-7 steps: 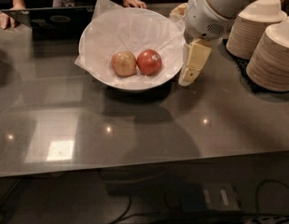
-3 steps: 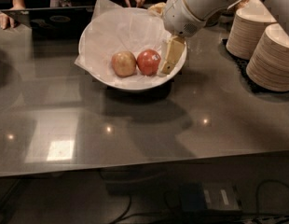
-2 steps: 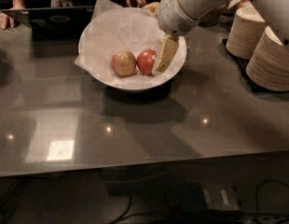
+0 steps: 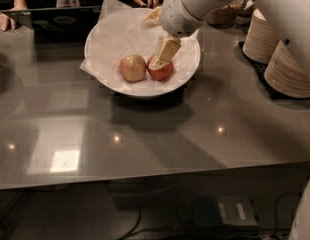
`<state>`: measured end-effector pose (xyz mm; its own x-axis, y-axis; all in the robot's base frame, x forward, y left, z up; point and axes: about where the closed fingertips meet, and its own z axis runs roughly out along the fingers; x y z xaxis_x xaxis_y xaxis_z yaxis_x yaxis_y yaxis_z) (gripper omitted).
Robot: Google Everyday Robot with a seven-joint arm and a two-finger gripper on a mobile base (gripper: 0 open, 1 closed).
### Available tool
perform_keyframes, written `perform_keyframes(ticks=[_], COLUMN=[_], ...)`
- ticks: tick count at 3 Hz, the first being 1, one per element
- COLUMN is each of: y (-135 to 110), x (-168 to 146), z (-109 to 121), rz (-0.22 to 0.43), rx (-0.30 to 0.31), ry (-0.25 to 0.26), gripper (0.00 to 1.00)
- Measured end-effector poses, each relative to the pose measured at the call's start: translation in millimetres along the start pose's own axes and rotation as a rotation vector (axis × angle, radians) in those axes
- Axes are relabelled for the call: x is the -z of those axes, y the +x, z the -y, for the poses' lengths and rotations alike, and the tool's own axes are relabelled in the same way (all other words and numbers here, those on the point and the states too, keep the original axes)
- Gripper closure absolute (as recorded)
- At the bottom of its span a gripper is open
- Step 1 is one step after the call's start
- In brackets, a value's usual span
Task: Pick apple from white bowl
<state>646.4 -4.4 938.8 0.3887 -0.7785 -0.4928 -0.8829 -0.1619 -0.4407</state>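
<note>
Tan apple (image 4: 132, 68) just left of gripper (image 4: 160, 60)

arm (image 4: 280, 14): smooth white shell — thick, rounded, glossy | wrist (image 4: 187, 6): fat white cylinder, thin tan seam ring | gripper (image 4: 162, 56): pale cream-yellow, flat and blocky — at the arm's tip, upper middle of view

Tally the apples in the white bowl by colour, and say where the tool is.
tan apple: 1
red apple: 1
Total: 2, side by side in the white bowl.
The tool is inside the bowl, at the top of the red apple, not at the tan apple.
</note>
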Motion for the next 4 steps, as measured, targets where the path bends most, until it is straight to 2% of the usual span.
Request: perform_keyframes(ticks=[2, 4], y=[7, 2], x=[-38, -68], z=[4, 3], rz=[0.046, 0.079], rx=[-0.018, -0.019], ry=[-0.068, -0.122], gripper=[0.25, 0.24])
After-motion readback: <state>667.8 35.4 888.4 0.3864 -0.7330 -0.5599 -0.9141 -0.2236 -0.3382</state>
